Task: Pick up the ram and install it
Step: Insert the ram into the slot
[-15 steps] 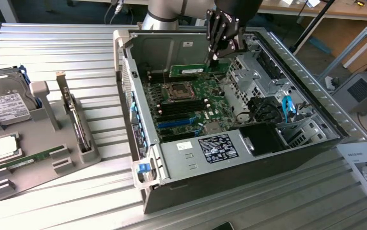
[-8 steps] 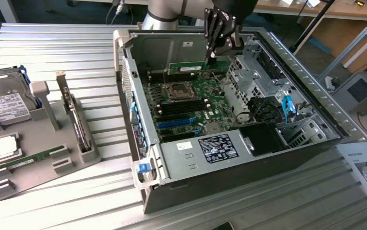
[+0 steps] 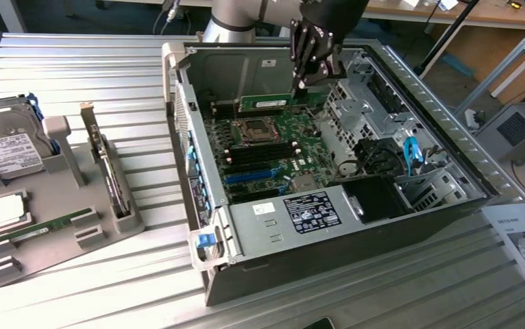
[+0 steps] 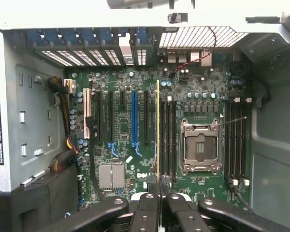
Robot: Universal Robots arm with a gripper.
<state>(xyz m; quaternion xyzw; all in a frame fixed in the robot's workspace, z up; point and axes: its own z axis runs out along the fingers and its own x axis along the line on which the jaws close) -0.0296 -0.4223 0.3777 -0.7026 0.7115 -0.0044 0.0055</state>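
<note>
Gripper [image 3: 301,86] closed tight on the ram [image 3: 267,103], fingers [image 4: 146,205] pressed to both faces. Ram hangs over the motherboard [image 3: 286,133] inside the open case [image 3: 244,65].

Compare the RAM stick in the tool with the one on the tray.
The held green RAM stick is clamped in the black tool over the green motherboard, inside the metal case. The spare green RAM stick rests free on the grey tray, outside it. Both are narrow boards.

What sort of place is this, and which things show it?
Probably a robotics lab or workshop bench: a gripper holds the ram inside an open computer case, beside a grey holder with a hard drive, on a slatted metal table.
</note>
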